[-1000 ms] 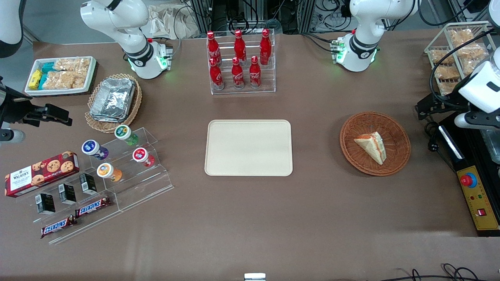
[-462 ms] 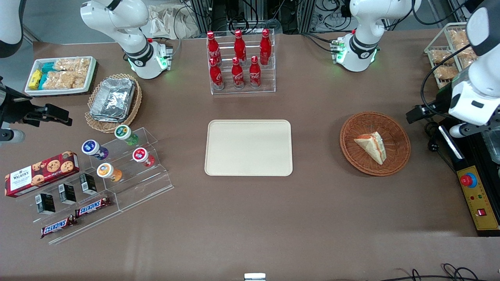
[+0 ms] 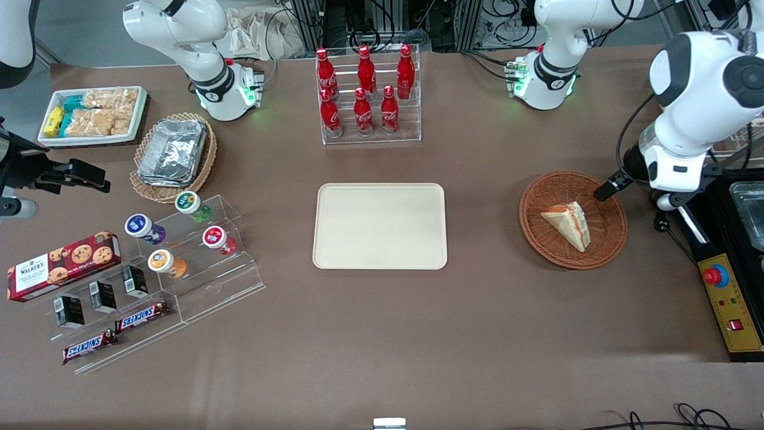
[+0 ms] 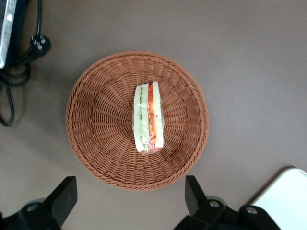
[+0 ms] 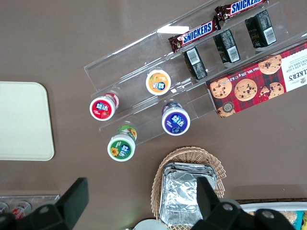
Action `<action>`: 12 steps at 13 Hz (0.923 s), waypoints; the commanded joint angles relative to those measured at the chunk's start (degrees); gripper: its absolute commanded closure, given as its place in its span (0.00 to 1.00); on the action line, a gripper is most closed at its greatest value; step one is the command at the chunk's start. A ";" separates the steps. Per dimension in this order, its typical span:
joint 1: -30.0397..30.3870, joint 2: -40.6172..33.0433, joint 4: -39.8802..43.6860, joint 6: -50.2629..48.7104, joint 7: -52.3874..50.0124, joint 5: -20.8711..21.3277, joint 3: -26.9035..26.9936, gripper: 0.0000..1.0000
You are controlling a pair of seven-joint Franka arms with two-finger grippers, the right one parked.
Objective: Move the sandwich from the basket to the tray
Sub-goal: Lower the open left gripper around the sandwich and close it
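Note:
The sandwich (image 3: 569, 223) lies in the reddish-brown basket (image 3: 609, 239), a pale wedge with orange-red and green layers at its cut edge (image 4: 148, 117). The cream tray (image 3: 380, 226) lies flat at the table's middle, bare. My gripper (image 3: 609, 188) hangs above the basket's rim, at the side toward the working arm's end of the table. In the left wrist view the gripper (image 4: 128, 196) is open wide with nothing between its fingers, just outside the basket (image 4: 96, 143) rim. A corner of the tray (image 4: 288, 196) shows there too.
A rack of red cola bottles (image 3: 365, 92) stands farther from the front camera than the tray. Black cables (image 4: 19, 72) and a yellow control box (image 3: 729, 304) lie beside the basket. Snack stands, a foil-container basket (image 3: 173, 156) and a white packet tray (image 3: 92, 114) sit toward the parked arm's end.
The left arm has swung in from the table's edge toward the basket, and its gripper now hangs over the basket's rim. The sandwich, basket and tray have not moved.

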 commanded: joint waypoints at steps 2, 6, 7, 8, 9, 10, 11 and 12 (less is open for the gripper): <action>0.12 3.85 -1.37 5.81 -5.38 0.77 -0.84 0.00; 0.12 8.52 -2.42 9.70 -7.94 0.77 -2.24 0.00; 0.12 9.22 -3.20 10.39 -8.03 0.86 -2.24 0.00; 0.21 9.40 -4.78 12.66 -8.12 0.86 -2.16 0.00; 0.21 9.75 -6.45 15.12 -8.03 0.86 -1.98 0.00; 0.21 10.36 -7.86 17.06 -8.03 0.86 -1.89 0.00; 0.30 10.72 -9.26 18.39 -8.03 0.86 -1.72 0.00; 0.30 10.98 -10.58 20.05 -8.03 0.86 -1.20 0.00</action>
